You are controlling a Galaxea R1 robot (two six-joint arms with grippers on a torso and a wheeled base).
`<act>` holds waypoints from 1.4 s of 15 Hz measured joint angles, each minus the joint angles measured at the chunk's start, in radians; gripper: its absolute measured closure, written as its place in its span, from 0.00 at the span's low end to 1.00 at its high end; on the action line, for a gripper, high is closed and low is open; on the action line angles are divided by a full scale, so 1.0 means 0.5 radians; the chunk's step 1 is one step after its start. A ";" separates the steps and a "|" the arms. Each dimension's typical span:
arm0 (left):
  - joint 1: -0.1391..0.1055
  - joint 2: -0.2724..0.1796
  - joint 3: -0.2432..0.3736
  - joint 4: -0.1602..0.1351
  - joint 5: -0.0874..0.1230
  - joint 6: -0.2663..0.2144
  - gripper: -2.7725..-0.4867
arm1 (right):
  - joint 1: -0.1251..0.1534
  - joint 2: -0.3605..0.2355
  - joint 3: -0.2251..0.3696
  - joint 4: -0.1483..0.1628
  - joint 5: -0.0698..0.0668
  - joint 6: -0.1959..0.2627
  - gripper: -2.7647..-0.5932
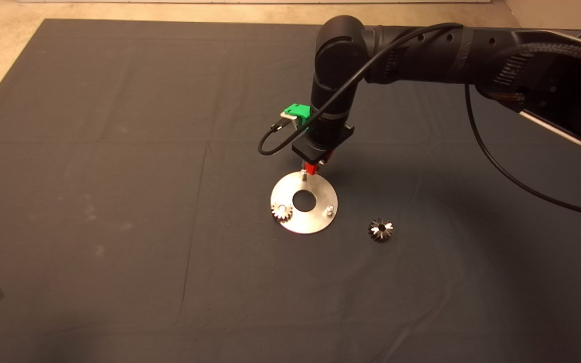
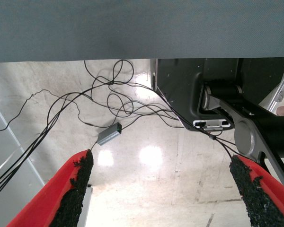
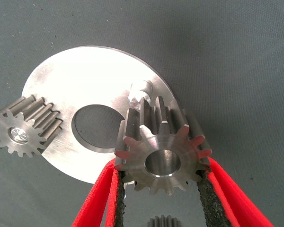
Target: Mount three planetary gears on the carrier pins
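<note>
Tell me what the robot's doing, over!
Right gripper shut on a gear, over the disc by the far pin. One gear on, one loose on the mat. Left gripper parked, open. Nothing blocking.

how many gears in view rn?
3. One seated on a carrier pin at the disc rim; one loose on the mat; one held in the right gripper, its fingers shut on it, above the disc.
</note>
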 joint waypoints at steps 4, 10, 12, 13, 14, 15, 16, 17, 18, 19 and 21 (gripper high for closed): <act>0.000 -0.005 0.000 0.000 -0.001 0.000 0.32 | -0.002 0.018 -0.014 -0.001 0.000 -0.006 0.84; 0.000 -0.005 0.001 0.000 0.000 0.000 0.32 | -0.006 0.039 -0.020 -0.001 0.000 -0.006 0.84; 0.000 -0.005 0.001 0.000 0.000 0.000 0.32 | -0.006 0.040 -0.020 -0.002 0.000 -0.006 0.84; 0.000 -0.006 0.001 0.000 0.000 0.000 0.32 | -0.006 0.040 -0.021 -0.001 -0.001 -0.007 0.84; 0.000 -0.006 0.000 0.000 0.000 0.000 0.32 | -0.006 0.040 -0.020 -0.002 0.000 -0.007 0.84; 0.000 -0.006 0.001 0.000 0.000 0.000 0.32 | -0.006 0.040 -0.020 -0.002 -0.001 -0.008 0.84; 0.000 -0.006 0.001 0.000 0.000 0.000 0.32 | -0.006 0.040 -0.021 -0.002 -0.001 -0.008 0.84; 0.000 -0.006 0.001 0.000 0.000 0.000 0.32 | -0.006 0.040 -0.021 -0.004 0.000 -0.009 0.84; 0.000 -0.006 0.001 0.000 0.000 0.000 0.32 | -0.006 0.040 -0.020 -0.009 -0.001 -0.009 0.84; 0.000 -0.010 0.001 0.000 0.000 0.000 0.32 | -0.006 0.040 -0.020 -0.014 -0.001 -0.009 0.84; 0.000 -0.018 0.001 0.000 0.000 0.000 0.32 | -0.006 0.040 -0.020 -0.027 0.000 -0.014 0.84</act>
